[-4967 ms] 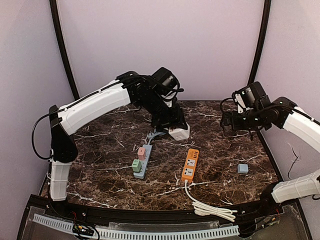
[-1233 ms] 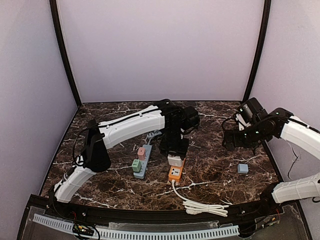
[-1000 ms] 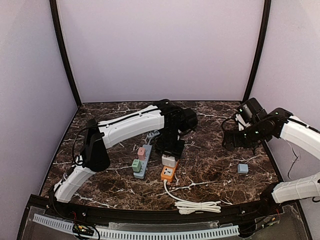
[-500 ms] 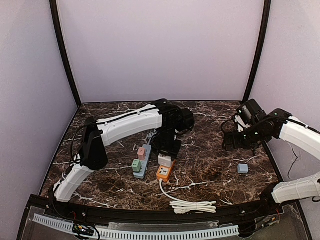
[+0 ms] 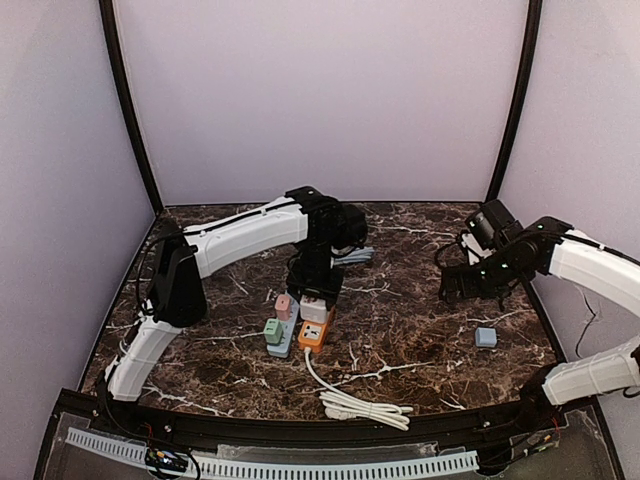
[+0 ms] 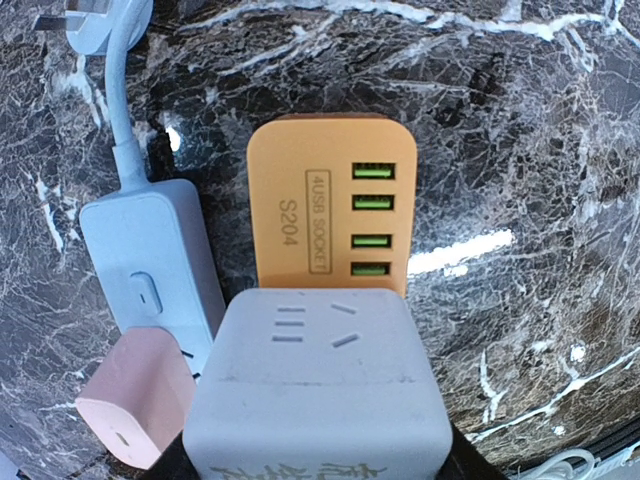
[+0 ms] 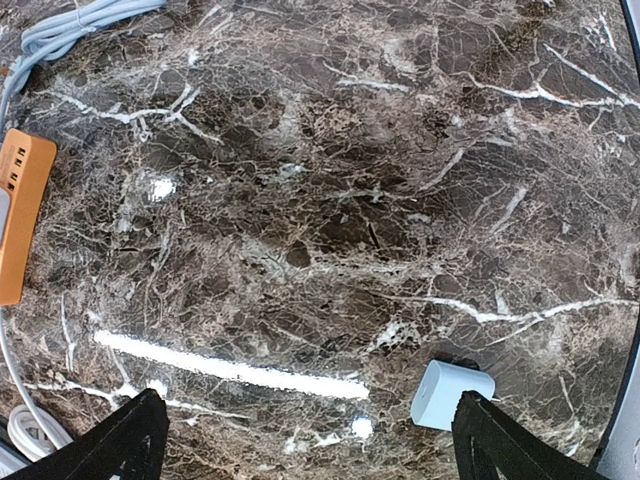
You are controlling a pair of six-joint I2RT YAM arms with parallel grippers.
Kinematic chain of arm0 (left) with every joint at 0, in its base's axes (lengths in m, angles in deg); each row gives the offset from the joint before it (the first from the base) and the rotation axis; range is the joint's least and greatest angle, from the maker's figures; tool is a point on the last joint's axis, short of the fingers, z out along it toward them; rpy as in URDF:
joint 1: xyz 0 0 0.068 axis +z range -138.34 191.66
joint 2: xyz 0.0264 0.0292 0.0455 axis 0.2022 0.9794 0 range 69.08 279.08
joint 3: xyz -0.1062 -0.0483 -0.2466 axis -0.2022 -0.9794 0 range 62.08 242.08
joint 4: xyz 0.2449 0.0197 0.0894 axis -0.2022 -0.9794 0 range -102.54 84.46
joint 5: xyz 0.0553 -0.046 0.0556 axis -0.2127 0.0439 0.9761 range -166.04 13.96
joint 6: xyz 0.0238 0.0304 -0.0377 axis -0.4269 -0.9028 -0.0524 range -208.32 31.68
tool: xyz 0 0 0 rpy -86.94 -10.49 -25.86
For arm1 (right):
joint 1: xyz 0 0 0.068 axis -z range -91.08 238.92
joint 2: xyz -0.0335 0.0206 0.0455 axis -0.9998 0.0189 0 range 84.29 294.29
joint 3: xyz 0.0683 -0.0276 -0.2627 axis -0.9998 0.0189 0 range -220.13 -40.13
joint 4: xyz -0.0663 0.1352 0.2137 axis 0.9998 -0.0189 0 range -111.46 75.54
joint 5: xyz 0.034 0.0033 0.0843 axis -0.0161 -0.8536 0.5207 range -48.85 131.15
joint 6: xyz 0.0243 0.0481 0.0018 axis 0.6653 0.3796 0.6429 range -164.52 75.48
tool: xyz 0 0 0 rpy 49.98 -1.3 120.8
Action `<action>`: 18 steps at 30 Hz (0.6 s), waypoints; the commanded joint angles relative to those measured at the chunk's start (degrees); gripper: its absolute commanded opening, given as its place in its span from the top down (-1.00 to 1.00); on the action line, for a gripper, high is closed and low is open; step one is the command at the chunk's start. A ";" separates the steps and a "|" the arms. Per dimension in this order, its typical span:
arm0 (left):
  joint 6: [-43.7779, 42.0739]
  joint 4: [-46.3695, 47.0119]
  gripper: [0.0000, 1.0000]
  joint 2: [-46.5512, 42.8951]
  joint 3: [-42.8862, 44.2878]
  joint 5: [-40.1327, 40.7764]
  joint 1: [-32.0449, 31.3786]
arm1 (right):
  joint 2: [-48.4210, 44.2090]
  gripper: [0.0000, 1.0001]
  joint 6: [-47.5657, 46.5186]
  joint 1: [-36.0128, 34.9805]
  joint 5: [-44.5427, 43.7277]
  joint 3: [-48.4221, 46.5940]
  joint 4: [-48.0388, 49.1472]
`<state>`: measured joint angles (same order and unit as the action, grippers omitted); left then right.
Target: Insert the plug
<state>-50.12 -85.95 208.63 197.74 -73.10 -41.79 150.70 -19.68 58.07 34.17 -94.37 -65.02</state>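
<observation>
While the left hand (image 6: 315,460) grips the white cube plug (image 6: 315,380) at a middling spread, over the orange power strip (image 6: 330,190) at the socket next to its USB ports, seating cannot be confirmed. Risk: the strip lies loose on the tabletop (image 7: 350,200) and may skid or tip under off-centre pressure, crowding the grey strip (image 6: 150,255) just beside it. Right hand (image 7: 320,440) stands wide, empty. Plug: blocky, matt white, socket slots on top.
</observation>
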 commanded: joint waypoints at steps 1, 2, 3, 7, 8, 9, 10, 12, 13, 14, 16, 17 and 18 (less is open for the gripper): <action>-0.90 -0.52 0.98 0.17 -3.78 2.51 1.16 | 1.40 -0.97 -0.77 0.27 0.57 -1.37 1.31; -1.03 -0.06 0.98 0.15 -4.40 2.38 1.20 | 1.70 -0.97 -0.76 0.23 0.50 -1.58 1.34; -1.07 0.18 0.98 0.13 -4.77 2.02 1.22 | 2.01 -0.97 -0.71 0.29 0.48 -1.77 1.35; -1.93 2.01 0.98 -0.16 -7.00 0.86 1.16 | 3.28 -0.97 -0.28 0.27 0.46 -2.60 1.43; -2.43 2.66 0.98 -0.26 -7.65 0.68 1.20 | 3.54 -0.97 -0.12 0.28 0.50 -2.73 1.46; -2.65 2.90 0.98 -0.34 -7.89 0.29 1.17 | 3.73 -0.97 0.05 0.27 0.53 -2.84 1.45; -3.18 3.33 0.98 -0.53 -8.46 0.17 1.16 | 3.92 -0.97 0.18 0.27 0.56 -2.93 1.46; -4.10 4.12 0.98 -0.71 -9.45 -0.55 1.20 | 4.33 -0.97 0.49 0.27 0.44 -3.21 1.37; -4.40 4.38 0.98 -0.97 -9.89 -0.87 1.21 | 4.53 -0.97 0.68 0.28 0.44 -3.34 1.35; -5.01 4.93 0.98 -1.09 -10.74 -1.07 1.18 | 4.71 -0.97 0.85 0.33 0.42 -3.46 1.27; -6.28 6.09 0.98 -1.44 -12.31 -1.87 1.16 | 5.31 -0.97 1.39 0.31 0.36 -3.82 1.14; -6.73 6.42 0.98 -1.70 -12.77 -2.32 1.29 | 5.61 -0.97 1.72 0.31 0.23 -4.12 0.97; -7.74 6.97 0.98 -1.76 -13.61 -2.61 1.35 | 5.94 -0.97 1.97 0.27 0.15 -4.33 0.79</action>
<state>-53.25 -79.85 204.12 189.34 -74.06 -41.09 155.62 -19.29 58.09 34.49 -96.77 -64.19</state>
